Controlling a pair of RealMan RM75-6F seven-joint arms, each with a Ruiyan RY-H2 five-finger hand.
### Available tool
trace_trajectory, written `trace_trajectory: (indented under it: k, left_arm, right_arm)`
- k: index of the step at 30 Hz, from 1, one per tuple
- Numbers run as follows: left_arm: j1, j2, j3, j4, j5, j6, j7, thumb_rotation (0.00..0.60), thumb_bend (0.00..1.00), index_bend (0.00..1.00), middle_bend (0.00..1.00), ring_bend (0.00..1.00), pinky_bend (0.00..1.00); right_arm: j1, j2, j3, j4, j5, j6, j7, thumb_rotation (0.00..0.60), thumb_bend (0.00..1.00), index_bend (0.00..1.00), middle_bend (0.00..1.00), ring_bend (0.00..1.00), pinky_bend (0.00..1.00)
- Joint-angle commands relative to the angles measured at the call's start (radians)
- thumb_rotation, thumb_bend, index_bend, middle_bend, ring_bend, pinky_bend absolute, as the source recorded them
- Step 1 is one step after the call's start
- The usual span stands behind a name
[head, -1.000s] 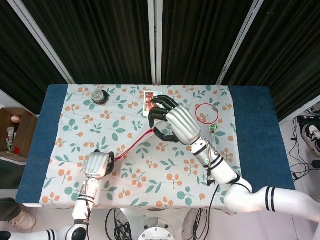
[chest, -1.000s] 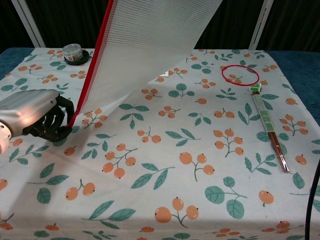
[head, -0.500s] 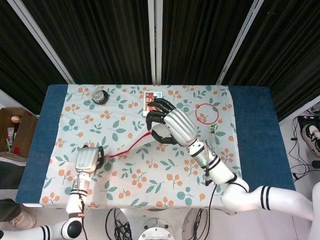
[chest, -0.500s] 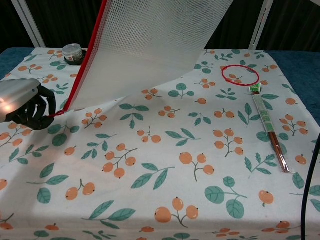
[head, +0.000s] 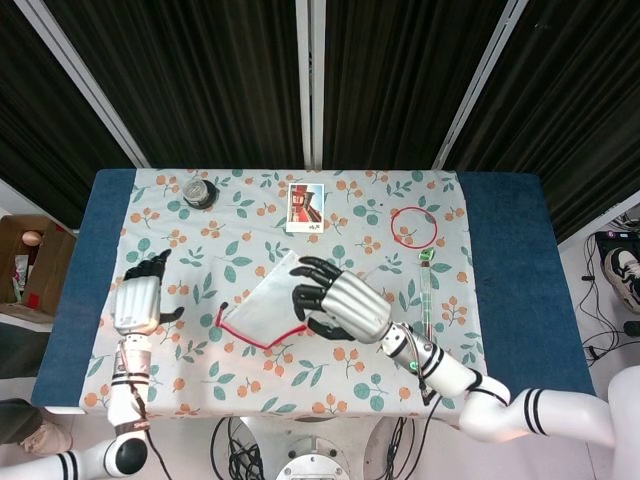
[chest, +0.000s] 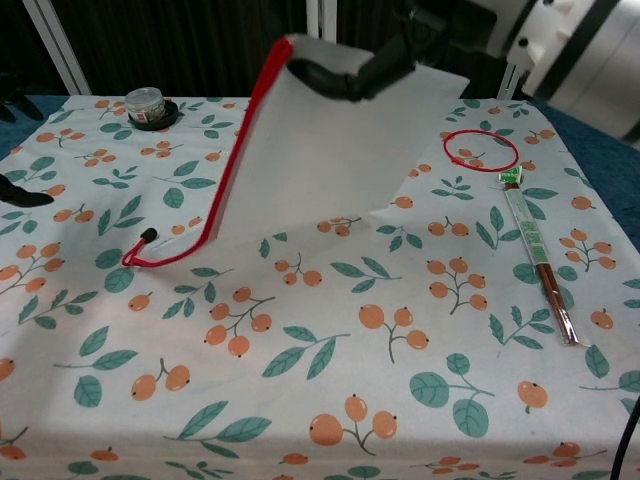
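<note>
**Mesh pouch held up at one corner by the right hand, left hand spread and empty**

A white mesh zip pouch (chest: 320, 150) with a red zipper edge (chest: 225, 170) was seen near the middle of the floral tablecloth (chest: 400, 380). Its upper corner was pinched between the fingers of the right hand (head: 335, 305), so that the sheet hung tilted from that corner while its lower edge rested on the cloth. The left hand (head: 138, 300) was held apart from the pouch, near the table's left side, with fingers spread and nothing in them.

The pouch was judged to be light, thin and limp: it sagged and creased where it met the cloth, and only the zipper edge seemed to lend some stiffness. The mesh was expected to give fair grip, so a pinch at a corner or along the red edge was judged the best hold; a grasp in the middle would probably just bunch it.

In the chest view the zipper edge ran from the raised corner down and leftward to its end (chest: 140, 245) lying on the cloth, and that line was taken as the long axis.

Elsewhere, a small jar (chest: 146, 104) stood at the far left, a card (head: 305, 206) lay at the far middle, a red ring (chest: 481, 150) lay at the far right, and a wrapped pair of chopsticks lay along the right side.
</note>
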Motion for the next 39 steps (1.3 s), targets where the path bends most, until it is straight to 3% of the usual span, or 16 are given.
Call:
trace_trajectory:
  k: [1, 5, 8, 11, 13, 15, 20, 23, 28, 32, 39]
  left_arm:
    - [0.015, 0.023, -0.007, -0.017, 0.001, 0.018, -0.018, 0.6, 0.09, 0.11, 0.19, 0.19, 0.26]
    - [0.028, 0.041, -0.005, -0.023, 0.004, 0.032, -0.043, 0.6, 0.09, 0.11, 0.19, 0.19, 0.26]
    - [0.037, 0.049, -0.001, -0.02, 0.01, 0.043, -0.056, 0.6, 0.09, 0.11, 0.19, 0.19, 0.25]
    - [0.048, 0.057, 0.007, -0.019, 0.018, 0.052, -0.074, 0.6, 0.07, 0.11, 0.19, 0.19, 0.25]
    - [0.057, 0.064, 0.017, -0.017, 0.029, 0.056, -0.09, 0.6, 0.06, 0.11, 0.19, 0.19, 0.24]
    - [0.072, 0.075, 0.029, -0.015, 0.046, 0.066, -0.114, 0.6, 0.06, 0.11, 0.19, 0.19, 0.23]
    - [0.124, 0.155, 0.061, -0.046, 0.082, 0.038, -0.288, 0.6, 0.03, 0.11, 0.19, 0.18, 0.21]
    - [0.158, 0.214, 0.068, -0.049, 0.099, 0.031, -0.401, 0.6, 0.02, 0.11, 0.19, 0.18, 0.21]
    - [0.204, 0.27, 0.099, 0.005, 0.169, 0.065, -0.488, 0.6, 0.01, 0.13, 0.2, 0.18, 0.21]
    - [0.235, 0.324, 0.159, 0.078, 0.266, 0.081, -0.535, 0.6, 0.01, 0.15, 0.2, 0.18, 0.21]
    - [0.313, 0.355, 0.219, 0.102, 0.332, 0.162, -0.539, 0.6, 0.01, 0.18, 0.2, 0.17, 0.19]
  right_arm:
    - [-0.039, -0.008, -0.088, 0.083, -0.09, 0.043, 0.021, 0.6, 0.5, 0.88, 0.42, 0.19, 0.15]
    - [-0.071, -0.011, -0.163, 0.182, -0.158, 0.075, 0.028, 0.6, 0.48, 0.84, 0.41, 0.19, 0.14]
    - [-0.09, -0.005, -0.184, 0.219, -0.15, 0.058, -0.005, 0.6, 0.46, 0.73, 0.36, 0.15, 0.11]
    - [-0.1, 0.03, -0.199, 0.198, -0.092, -0.033, -0.076, 0.6, 0.32, 0.43, 0.23, 0.05, 0.03]
    - [-0.104, 0.067, -0.205, 0.156, -0.035, -0.107, -0.13, 0.6, 0.17, 0.14, 0.12, 0.0, 0.0]
    - [-0.11, 0.127, -0.21, 0.082, 0.054, -0.199, -0.189, 0.6, 0.04, 0.01, 0.03, 0.0, 0.0]
    - [-0.129, 0.3, -0.219, -0.088, 0.237, -0.325, -0.171, 0.6, 0.0, 0.0, 0.0, 0.0, 0.0]
    - [-0.167, 0.388, -0.23, -0.131, 0.254, -0.298, -0.098, 0.6, 0.0, 0.0, 0.0, 0.0, 0.0]
    - [-0.305, 0.44, -0.191, -0.128, 0.299, -0.08, 0.035, 0.6, 0.01, 0.0, 0.0, 0.0, 0.0]
    - [-0.434, 0.436, -0.157, -0.079, 0.343, 0.123, 0.014, 0.6, 0.11, 0.0, 0.06, 0.0, 0.0]
    - [-0.585, 0.415, -0.16, 0.006, 0.342, 0.284, 0.038, 0.6, 0.15, 0.02, 0.07, 0.0, 0.0]
